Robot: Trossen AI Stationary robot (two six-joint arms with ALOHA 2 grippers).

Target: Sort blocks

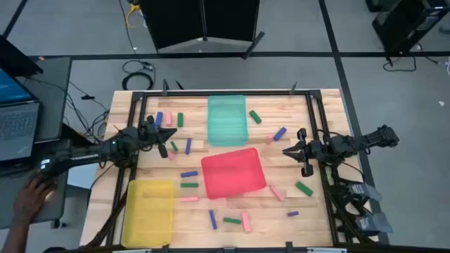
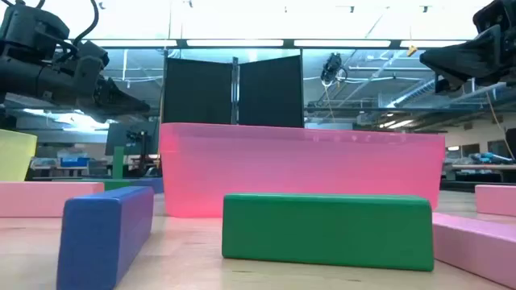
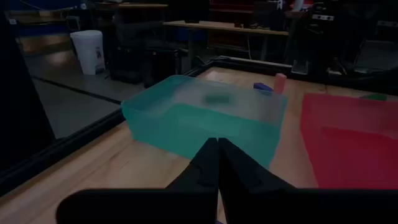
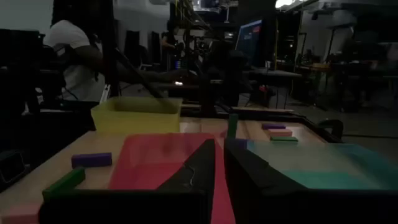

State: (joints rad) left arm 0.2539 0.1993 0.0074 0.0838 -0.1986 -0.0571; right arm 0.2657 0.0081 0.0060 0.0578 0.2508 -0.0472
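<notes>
Both hands are hovering closed and empty: left hand [image 1: 171,138] at the left, right hand [image 1: 288,150] at the right. Blocks [image 1: 188,175] are lying scattered over the surface [image 1: 316,218] around the trays. I'd be opening wide first, then descending squarely over one isolated block.

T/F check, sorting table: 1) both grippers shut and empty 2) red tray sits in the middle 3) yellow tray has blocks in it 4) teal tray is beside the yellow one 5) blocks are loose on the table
1) True: left gripper and right gripper are shut, holding nothing.
2) True: red tray is central.
3) False: yellow tray looks empty.
4) False: teal tray is at the far edge; the yellow one is at the near left corner.
5) True: blocks lie scattered on the table.
</notes>
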